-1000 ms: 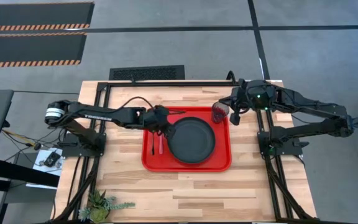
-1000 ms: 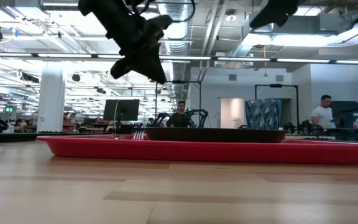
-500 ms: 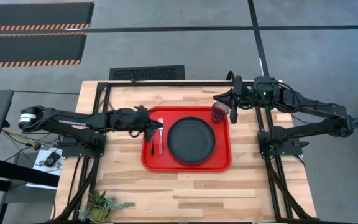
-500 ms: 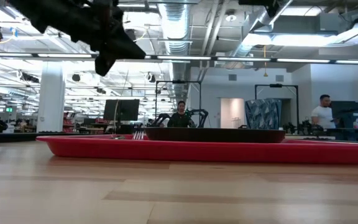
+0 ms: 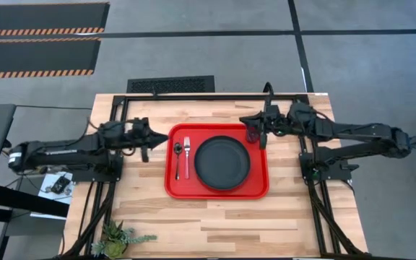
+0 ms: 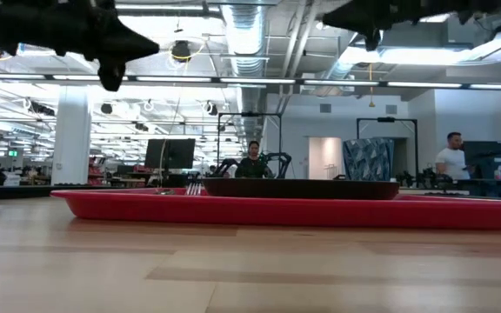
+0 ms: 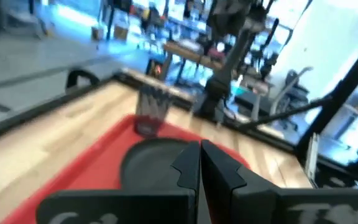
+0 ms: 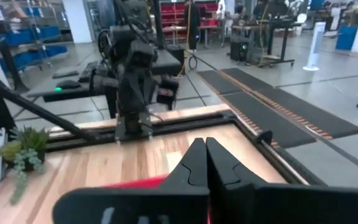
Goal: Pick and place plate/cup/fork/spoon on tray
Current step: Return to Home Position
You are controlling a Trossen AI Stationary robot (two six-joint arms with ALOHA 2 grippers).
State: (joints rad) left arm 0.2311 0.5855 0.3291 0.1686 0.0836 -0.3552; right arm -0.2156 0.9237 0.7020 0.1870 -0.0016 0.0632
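The red tray (image 5: pixel 215 189) lies mid-table. On it rest the black plate (image 5: pixel 222 163), the fork (image 5: pixel 187 155) with its red handle, and the dark spoon (image 5: pixel 178 150) along the tray's left side. The dark-red cup (image 5: pixel 254 135) stands upright in the tray's far right corner. My left gripper (image 5: pixel 166 137) is shut and empty, pointing level at the tray from just off its left rim. My right gripper (image 5: pixel 243 120) is also shut and empty; it points level toward the table's left, above the cup's far side. The left wrist view shows the cup (image 7: pixel 151 112) and the plate (image 7: pixel 157 158).
A small potted plant (image 5: pixel 118 237) stands at the table's near left corner. A black frame (image 5: pixel 193 98) runs along the table's far edge. Bare wood (image 5: pixel 215 224) lies between the tray and the near edge. People stand in the room beyond the table (image 6: pixel 252 161).
My left gripper has drawn back from above the tray's left part toward the table's left edge and tipped from pointing down to level. My right gripper has tipped up from a downward slant beside the cup to level. The tableware has not moved.
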